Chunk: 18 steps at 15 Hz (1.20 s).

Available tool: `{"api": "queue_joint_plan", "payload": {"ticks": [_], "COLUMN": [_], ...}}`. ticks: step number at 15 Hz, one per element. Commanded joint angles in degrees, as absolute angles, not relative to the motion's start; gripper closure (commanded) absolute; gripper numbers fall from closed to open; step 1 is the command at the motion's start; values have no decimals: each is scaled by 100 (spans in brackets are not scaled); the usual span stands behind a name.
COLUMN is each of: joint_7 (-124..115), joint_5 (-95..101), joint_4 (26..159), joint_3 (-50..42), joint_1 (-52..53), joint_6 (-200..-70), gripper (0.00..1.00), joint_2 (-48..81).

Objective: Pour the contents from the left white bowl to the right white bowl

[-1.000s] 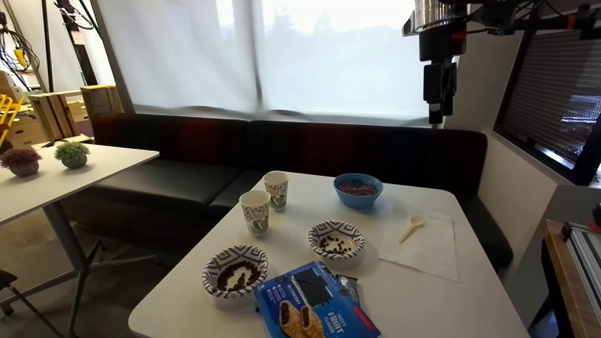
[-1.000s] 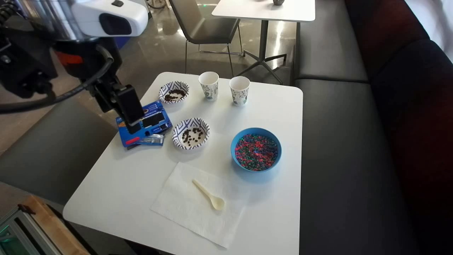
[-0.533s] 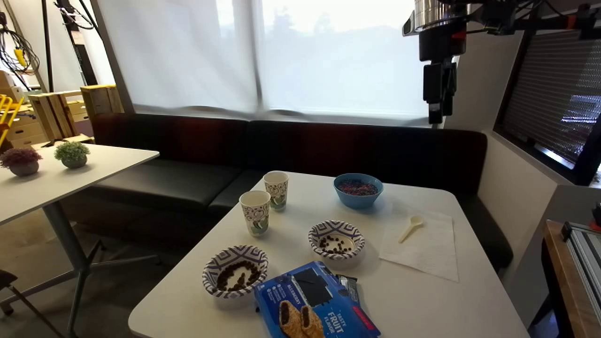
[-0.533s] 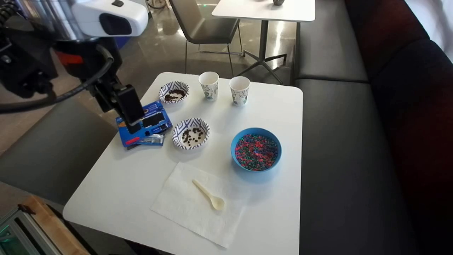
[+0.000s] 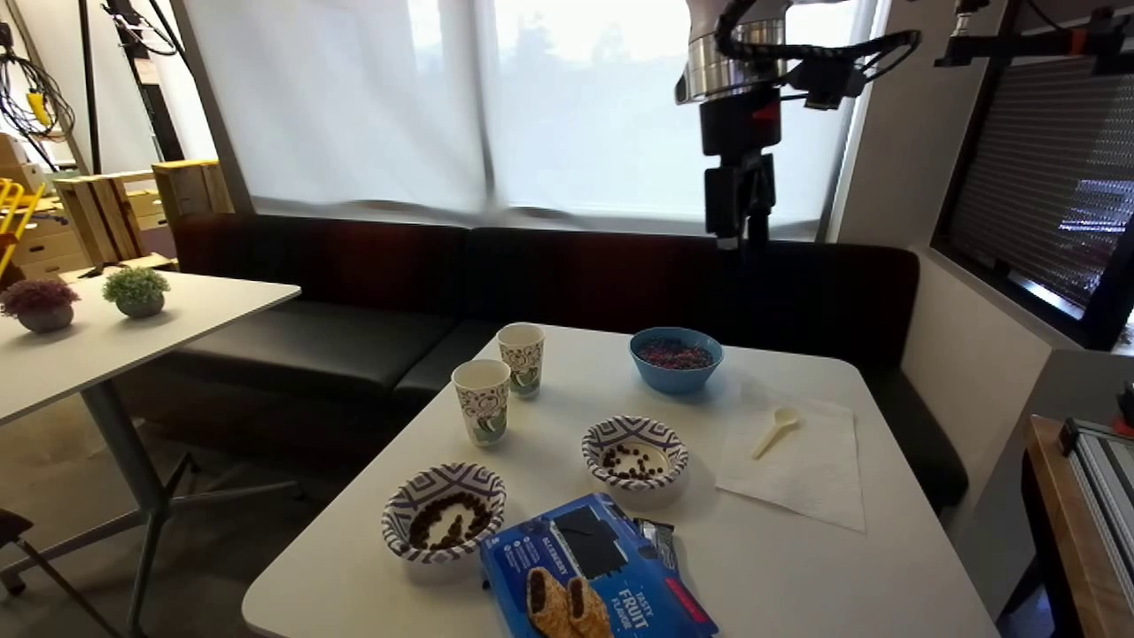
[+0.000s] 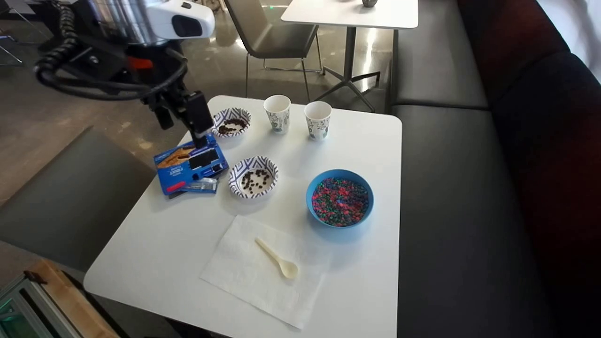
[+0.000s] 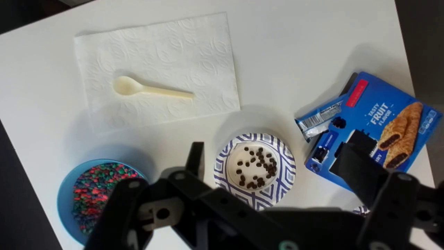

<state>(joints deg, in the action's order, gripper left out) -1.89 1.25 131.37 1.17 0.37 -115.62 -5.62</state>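
The left white bowl (image 5: 443,479) rests on the table with a ring of dark pieces inside; only a sliver of its rim (image 7: 361,209) shows in the wrist view, the rest lying behind my gripper. The right white bowl (image 5: 634,430) sits closer to the table's middle, holding fewer scattered dark pieces. From above, its patterned rim (image 7: 287,165) appears between my fingers, its lower part covered by the gripper body. High over the table, touching nothing, hangs my gripper (image 7: 278,162), open with its fingers wide apart. Both bowls stand upright.
A blue snack box (image 5: 567,567) lies beside both bowls, with a wrapped bar (image 7: 321,118) at its edge. Two paper cups (image 5: 483,403) stand behind. A blue bowl (image 5: 676,379) of coloured bits and a spoon (image 7: 156,91) on a napkin (image 7: 152,52) share the table.
Within the last half second my open gripper has shifted over the table, leftward and slightly lower in an exterior view. Bowls, cups and box have stayed in place.
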Motion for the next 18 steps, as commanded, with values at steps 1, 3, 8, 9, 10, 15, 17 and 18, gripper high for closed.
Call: {"api": "queue_joint_plan", "payload": {"ticks": [1, 3, 8, 9, 10, 15, 17, 18], "joint_7": [-909, -1289, -2348, -2478, -2553, -2727, -2784, -2633], "joint_5": [209, 332, 1274, 1529, 1901, 3080, 3296, 3230], "joint_4": [12310, 12087, 11849, 11774, 11710, 11284, 11013, 10859], "joint_3": [338, 448, 455, 411, 354, 14, -128, -132], "joint_1": [234, 402, 1020, 1156, 1313, 1904, 2115, 2163], "joint_6": [-11830, -12181, -13373, -13486, -13656, -14409, -14677, -14596], "gripper": [0, 0, 0, 0, 0, 0, 0, 0], "joint_2": [483, 866, 1716, 1880, 2053, 2812, 3142, 3279]}}
